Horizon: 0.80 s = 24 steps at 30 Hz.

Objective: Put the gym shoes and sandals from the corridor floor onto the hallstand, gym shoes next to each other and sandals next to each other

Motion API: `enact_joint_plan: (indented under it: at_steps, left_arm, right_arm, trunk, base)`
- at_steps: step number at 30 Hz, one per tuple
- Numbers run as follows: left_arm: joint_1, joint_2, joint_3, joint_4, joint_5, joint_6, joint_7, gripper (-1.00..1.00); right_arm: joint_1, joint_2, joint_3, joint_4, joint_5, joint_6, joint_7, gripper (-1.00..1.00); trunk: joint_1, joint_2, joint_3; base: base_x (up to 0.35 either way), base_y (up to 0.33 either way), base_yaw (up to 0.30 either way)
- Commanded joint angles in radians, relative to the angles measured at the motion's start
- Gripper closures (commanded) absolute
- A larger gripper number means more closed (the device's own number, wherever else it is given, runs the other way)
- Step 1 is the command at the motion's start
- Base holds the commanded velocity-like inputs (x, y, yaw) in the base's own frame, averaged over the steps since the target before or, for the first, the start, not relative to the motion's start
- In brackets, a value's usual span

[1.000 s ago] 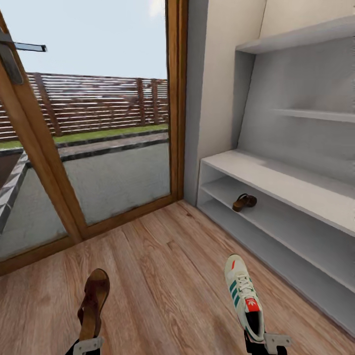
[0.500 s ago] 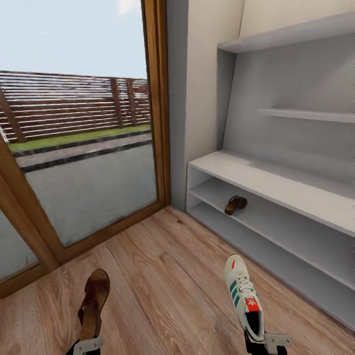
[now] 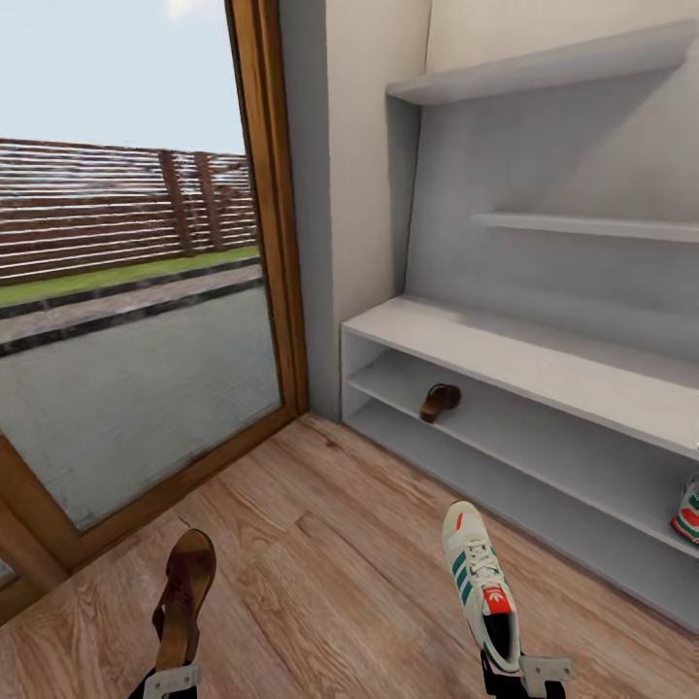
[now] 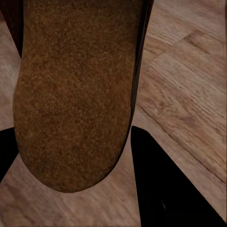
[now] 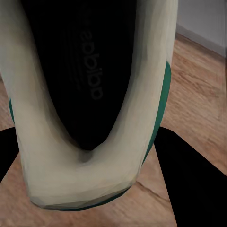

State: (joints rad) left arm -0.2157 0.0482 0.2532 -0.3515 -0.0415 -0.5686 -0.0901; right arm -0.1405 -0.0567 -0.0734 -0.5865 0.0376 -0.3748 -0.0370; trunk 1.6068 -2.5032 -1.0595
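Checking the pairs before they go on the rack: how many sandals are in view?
2. One sandal is held by the left end effector above the corridor floor; the other sandal lies on the hallstand's middle shelf, near its left end.

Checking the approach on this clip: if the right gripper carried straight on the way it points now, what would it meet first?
The right gripper holds a gym shoe, toe ahead. Beyond the toe lies bare corridor floor, then the hallstand, probably its lower shelves, between the shelved sandal and another gym shoe. Depth is uncertain.
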Motion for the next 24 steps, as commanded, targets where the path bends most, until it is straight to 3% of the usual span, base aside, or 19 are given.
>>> enact_joint_plan:
  at_steps: [1,24]
  left_arm:
    - [-0.001,-0.001,0.009,0.001,-0.008,-0.003,-0.009,1.00]
    - [-0.001,-0.001,0.008,0.001,-0.009,-0.002,-0.010,1.00]
  right_arm:
    - [-0.001,0.000,0.000,0.001,0.003,-0.003,-0.004,1.00]
    - [-0.001,0.000,0.000,0.001,0.002,-0.003,-0.004,1.00]
  trunk:
    - [0.000,0.000,-0.001]
    - [0.000,0.000,-0.001]
  base:
    - [0.117,0.161,-0.279]
    - [0.009,0.011,-0.279]
